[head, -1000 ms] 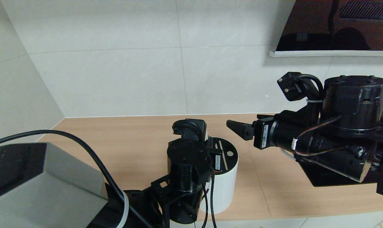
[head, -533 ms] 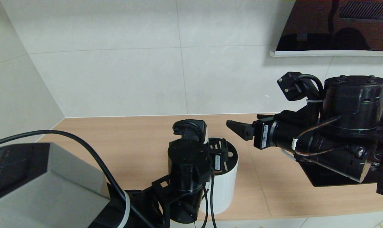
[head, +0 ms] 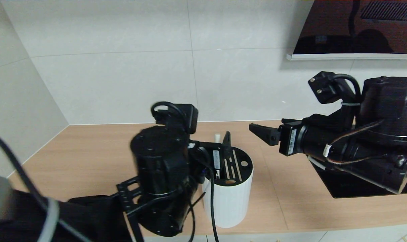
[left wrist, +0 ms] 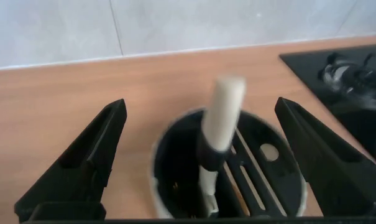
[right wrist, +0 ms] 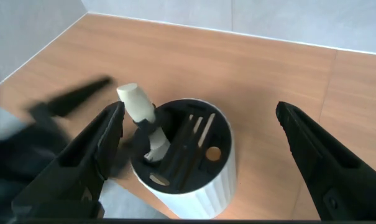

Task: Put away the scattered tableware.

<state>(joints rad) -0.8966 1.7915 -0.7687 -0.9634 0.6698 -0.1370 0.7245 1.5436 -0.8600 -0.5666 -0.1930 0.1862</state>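
The cream-handled utensil [left wrist: 222, 118] stands a little tilted in the white holder [head: 228, 201] on the worktop [head: 99, 148]. The left gripper [left wrist: 201, 109] points almost level at it, jaws spread wide on either side of the handle and apparently not touching it. This looks like the release, so that arm should lift straight up with jaws wide, so neither side catches the handle or nudges the holder. The right gripper [head: 261, 132], jaws spread and empty, should wait off to the side.
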